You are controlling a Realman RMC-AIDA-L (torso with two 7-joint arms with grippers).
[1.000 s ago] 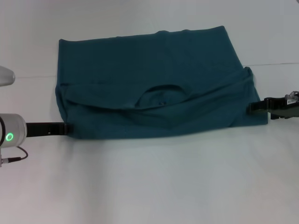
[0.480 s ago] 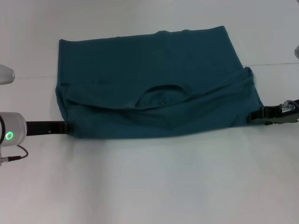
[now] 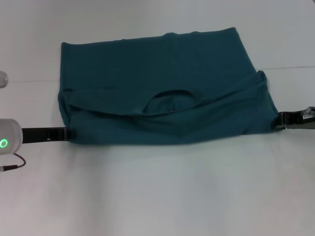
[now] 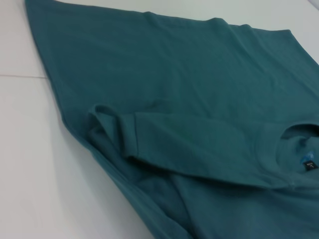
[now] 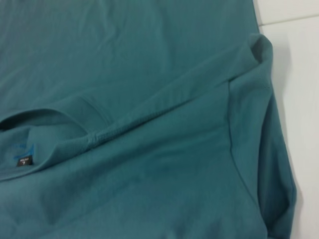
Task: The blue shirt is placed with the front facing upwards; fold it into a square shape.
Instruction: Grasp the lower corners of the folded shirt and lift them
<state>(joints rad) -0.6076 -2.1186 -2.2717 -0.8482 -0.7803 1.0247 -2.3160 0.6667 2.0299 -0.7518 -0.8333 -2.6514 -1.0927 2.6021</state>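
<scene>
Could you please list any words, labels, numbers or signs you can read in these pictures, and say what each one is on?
Nothing can be read.
Small dark label inside the neck of the blue shirt: pale marks, too small to read.
Faint blue marks beside that label: blurred.
Right gripper: small pale tag, unreadable.
Left gripper: no writing visible.

A plain white table (image 3: 157,196) fills the scene, matte and unpatterned; a thin straight seam (image 3: 290,68) crosses it from left to right in the far half, showing at both sides; soft shadow lies on the near part; the surface's far left corner looks slightly brighter.
</scene>
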